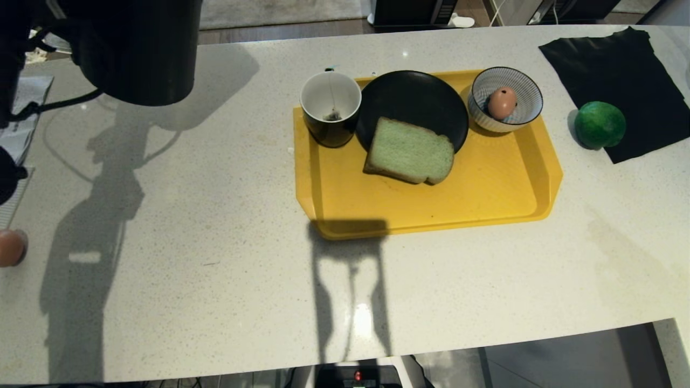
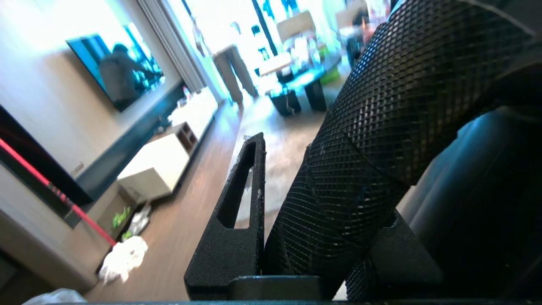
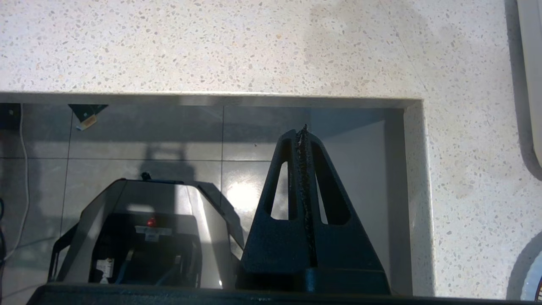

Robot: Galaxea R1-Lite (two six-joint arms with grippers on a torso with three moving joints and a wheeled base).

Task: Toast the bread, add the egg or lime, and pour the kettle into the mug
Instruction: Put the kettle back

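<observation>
- Two arms for you: the left gripper (image 2: 313,212) is clamped on the knurled handle (image 2: 381,127) of the kettle (image 1: 135,48), held aloft at the counter's far left; the right gripper (image 3: 302,169), fingers pressed together, hangs parked beyond the counter's near edge.
- Your yellow tray (image 1: 485,199) carries a black plate (image 1: 415,102) with the bread (image 1: 409,152) overhanging it.
- Beside the plate stands the mug (image 1: 330,108).
- The lime (image 1: 599,125) sits right of the tray.
- The egg (image 1: 502,103) lies in the striped bowl (image 1: 525,89).
</observation>
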